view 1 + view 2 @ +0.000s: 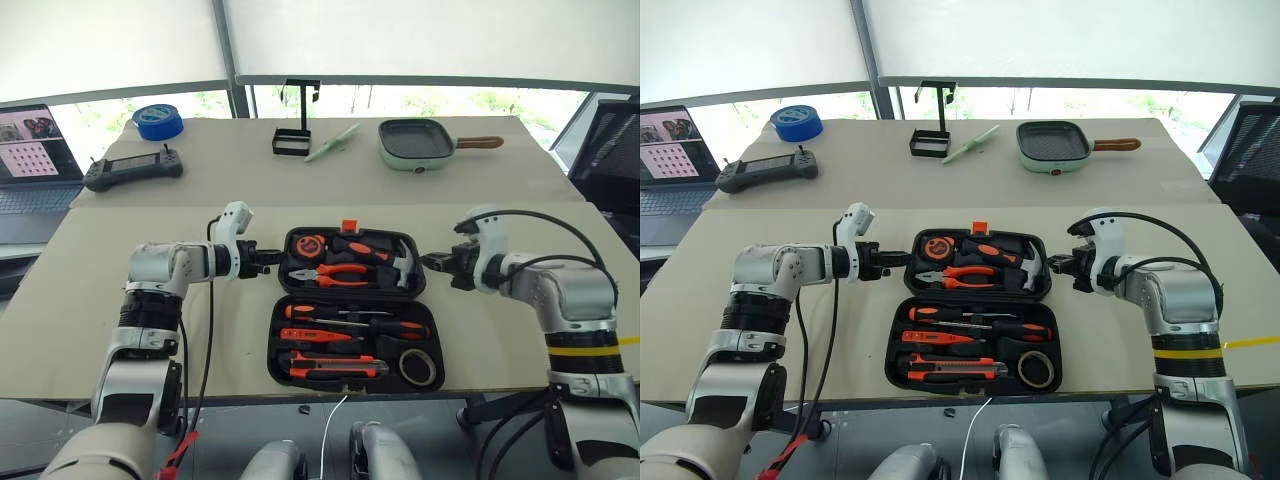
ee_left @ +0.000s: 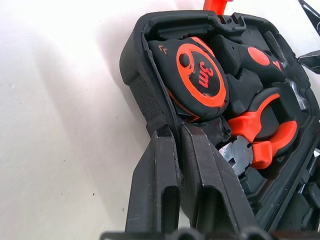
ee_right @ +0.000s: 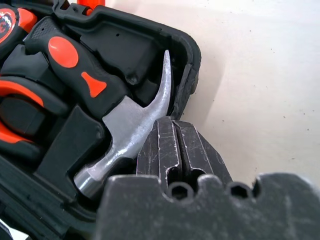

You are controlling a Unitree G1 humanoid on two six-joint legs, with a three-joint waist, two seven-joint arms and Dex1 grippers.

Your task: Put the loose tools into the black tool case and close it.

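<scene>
From where I stand the far ends of both grippers are hard to read: the left gripper (image 1: 268, 258) has its black fingers (image 2: 165, 185) pressed together at the left edge of the black tool case (image 1: 349, 306), and whether a bit of the rim is nipped between them I cannot tell. The right gripper (image 1: 436, 263) is the same at the opposite edge, its fingers (image 3: 175, 150) together beside the claw of the hammer (image 3: 125, 135).

Between the two grippers the case lies open and flat. Its far half holds a tape measure (image 2: 197, 77), pliers (image 1: 340, 273) and the hammer; the near half holds the screwdrivers (image 1: 345, 322), the utility knife (image 1: 335, 368) and the small dark tape roll (image 1: 417, 367), all seated in their slots. The orange latch (image 1: 349, 226) stands up on the far rim.

Well beyond the left gripper sit a black handheld controller (image 1: 133, 168) and a blue tape roll (image 1: 158, 121); beyond the right, a pale green pan (image 1: 418, 142).
</scene>
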